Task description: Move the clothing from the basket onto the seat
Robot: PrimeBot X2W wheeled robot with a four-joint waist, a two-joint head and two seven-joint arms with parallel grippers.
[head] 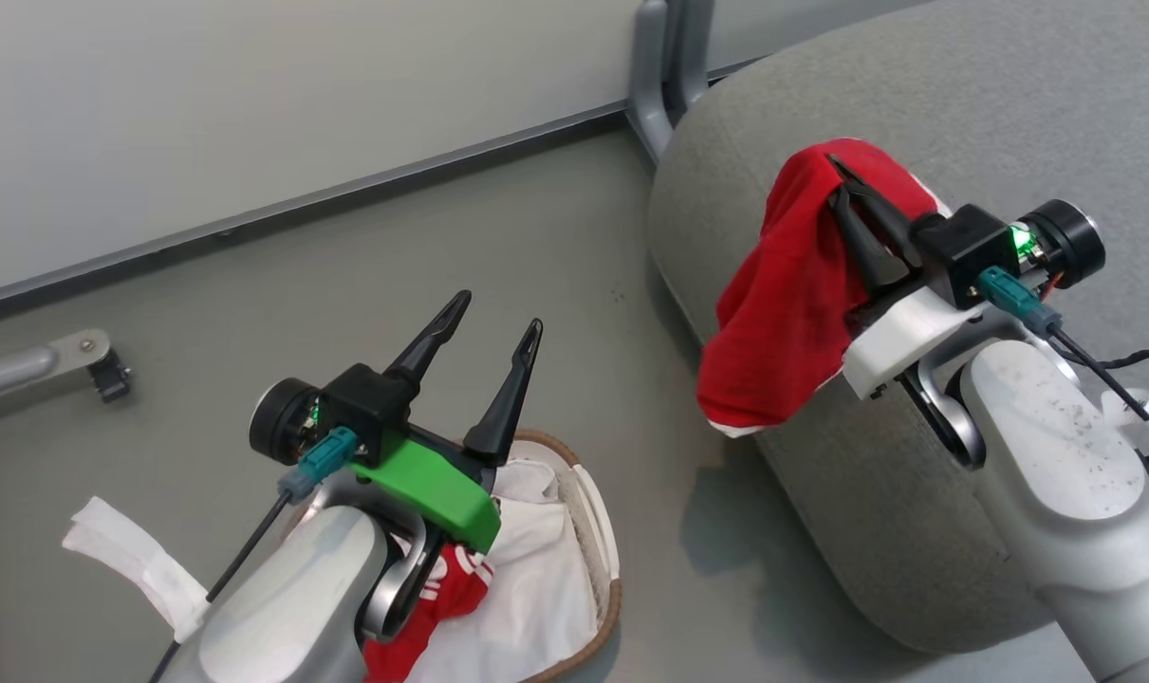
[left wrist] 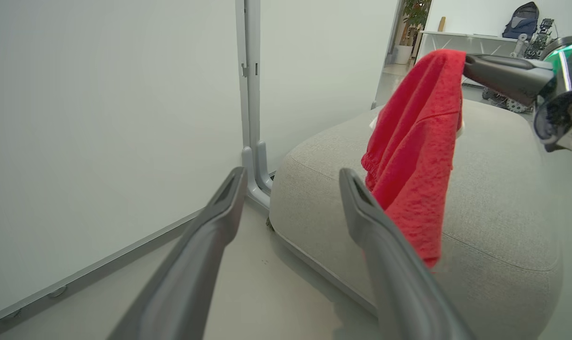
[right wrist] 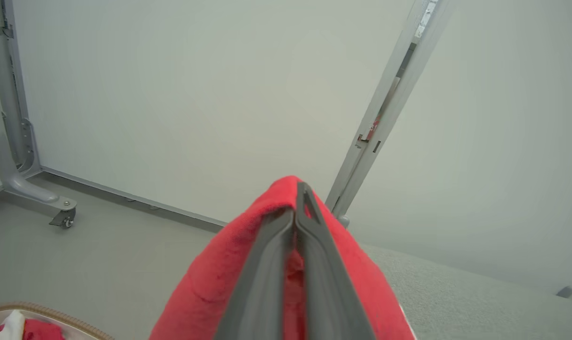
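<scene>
**Red garment held over the seat's edge, one more in the basket**

The right gripper (head: 836, 180) has its two dark fingers pressed tight together on a red garment (head: 783, 313). The cloth spills down from the fingertips in a loose, bunched fold. It hangs at the near left corner of the seat (head: 963, 114), the big grey cushion, with its white-trimmed lower hem dangling past the rounded side above the floor (head: 441, 237). In the left wrist view the garment drapes in front of the cushion. Whether it brushes the fabric, I cannot tell.

Over on the other side, the left gripper (head: 498, 313) hovers above the basket (head: 614, 607). Its fingers are spread wide with nothing between them, and the tips point toward the wall panel (head: 251, 95). The basket sits on the floor near the seat, tucked partly under the left forearm.

Inside it lies the second red garment (head: 455, 583), white stripes showing, half hidden by the arm. It lies against a white sheet (head: 546, 579) that fills the rest of the basket. A white strip of cloth (head: 128, 560) lies on the floor just left of the basket.
</scene>
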